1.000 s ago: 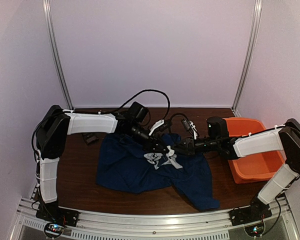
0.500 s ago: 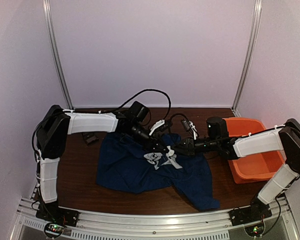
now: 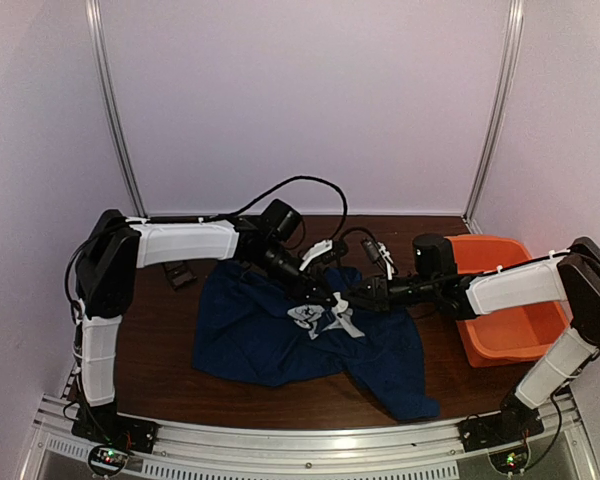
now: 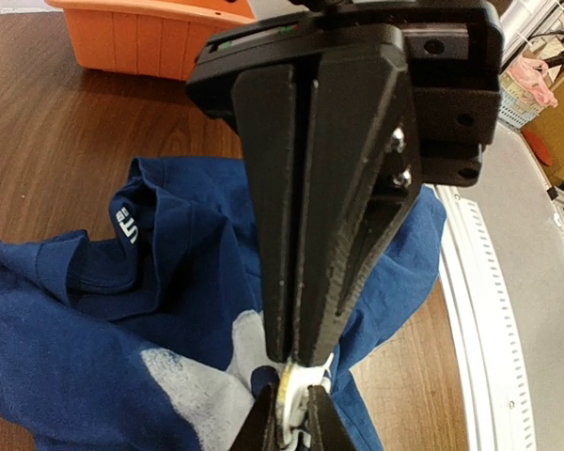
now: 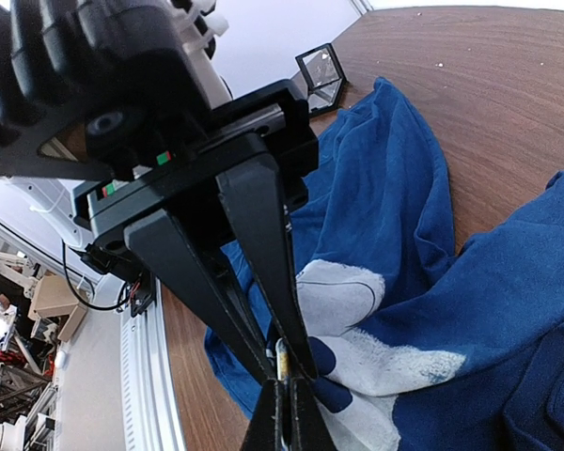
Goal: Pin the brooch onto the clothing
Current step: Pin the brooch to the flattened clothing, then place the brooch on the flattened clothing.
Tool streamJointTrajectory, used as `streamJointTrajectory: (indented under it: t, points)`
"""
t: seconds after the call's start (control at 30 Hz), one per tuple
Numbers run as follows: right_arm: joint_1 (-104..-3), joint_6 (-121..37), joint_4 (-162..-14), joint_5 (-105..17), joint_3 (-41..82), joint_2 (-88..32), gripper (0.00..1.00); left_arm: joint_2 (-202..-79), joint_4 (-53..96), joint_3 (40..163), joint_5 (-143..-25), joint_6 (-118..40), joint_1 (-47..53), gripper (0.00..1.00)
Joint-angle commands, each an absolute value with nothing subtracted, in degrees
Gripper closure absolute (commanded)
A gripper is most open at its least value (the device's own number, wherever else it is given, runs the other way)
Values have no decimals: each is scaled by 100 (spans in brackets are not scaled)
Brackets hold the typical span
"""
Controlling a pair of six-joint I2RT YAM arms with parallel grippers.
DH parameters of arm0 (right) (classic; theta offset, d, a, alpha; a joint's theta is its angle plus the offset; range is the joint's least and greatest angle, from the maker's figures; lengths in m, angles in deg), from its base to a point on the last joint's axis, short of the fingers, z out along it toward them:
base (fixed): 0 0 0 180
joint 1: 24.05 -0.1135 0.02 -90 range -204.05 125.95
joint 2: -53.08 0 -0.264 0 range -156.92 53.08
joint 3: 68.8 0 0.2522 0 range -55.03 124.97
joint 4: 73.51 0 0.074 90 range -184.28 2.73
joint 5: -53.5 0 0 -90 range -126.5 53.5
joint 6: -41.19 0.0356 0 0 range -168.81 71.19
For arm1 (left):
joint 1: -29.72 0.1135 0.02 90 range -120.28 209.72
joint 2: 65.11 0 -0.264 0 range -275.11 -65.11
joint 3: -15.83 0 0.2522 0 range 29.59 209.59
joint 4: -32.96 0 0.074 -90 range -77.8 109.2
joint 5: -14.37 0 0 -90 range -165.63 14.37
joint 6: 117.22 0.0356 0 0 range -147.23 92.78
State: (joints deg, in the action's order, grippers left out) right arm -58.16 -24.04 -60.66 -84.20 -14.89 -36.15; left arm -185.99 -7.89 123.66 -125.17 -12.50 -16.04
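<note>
Step in hand: by the look of it, bringing the brooch (image 4: 287, 406) to the shirt (image 4: 94, 310); both arms meet over the white chest print (image 4: 193, 385), and nothing shows the pin through the cloth yet.
Brooch: a small silvery disc, seen edge-on, just above the print and caught between the tips of the two pincers.
Shirt: navy, lying rumpled on the brown table (image 4: 56, 122) between the arms, with the print facing up.
Left pincer (image 4: 296, 362): jaws drawn almost together with only a thin slit between them, gripping the upper edge of the brooch at the very tips.
Right pincer (image 5: 280, 399): clenched, its tips meeting the lower edge of the brooch from the opposite side; whether it pinches the brooch, its pin or a bit of cloth cannot be told.
Next move, as judged: one pincer must keep the disc steady while the pin is pushed through a raised fold of cloth near the print, then fastened; this calls for very fine alignment and a light push.
Surroundings: an orange tub (image 4: 150, 42) stands well apart from the shirt.
</note>
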Motion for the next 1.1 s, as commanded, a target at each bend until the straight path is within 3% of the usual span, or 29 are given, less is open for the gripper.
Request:
streamJointTrajectory:
  t: [0.0, 0.33, 0.6, 0.7, 0.77, 0.9, 1.07]
  points:
    - [-5780, -2350, -6012, -8361, -1390, -3562, 100, -18819, -1153, 12474, -12283, -1009, -1642, 89]
    - [-5783, -2348, -5972, -8396, -1388, -3614, 100, -18825, -1200, 12502, -12319, -965, -1648, 81]
    - [-5783, -2493, -6162, -8296, -1400, -3550, 100, -18480, -655, 12288, -12465, -1333, -1468, 55]
    - [-5789, -2705, -6490, -8127, -1337, -3485, 100, -18266, -350, 12137, -12308, -1677, -1357, 38]
    - [-5789, -2884, -6787, -7961, -1263, -3439, 100, -18156, -309, 12137, -12076, -1904, -1301, 31]
    - [-5881, -3336, -7413, -7410, -1118, -3288, 100, -17838, -223, 11939, -11465, -2612, -1063, 5]
    - [-6200, -3797, -8126, -6172, -861, -3217, 100, -17128, -35, 11305, -10296, -3715, -603, 2]
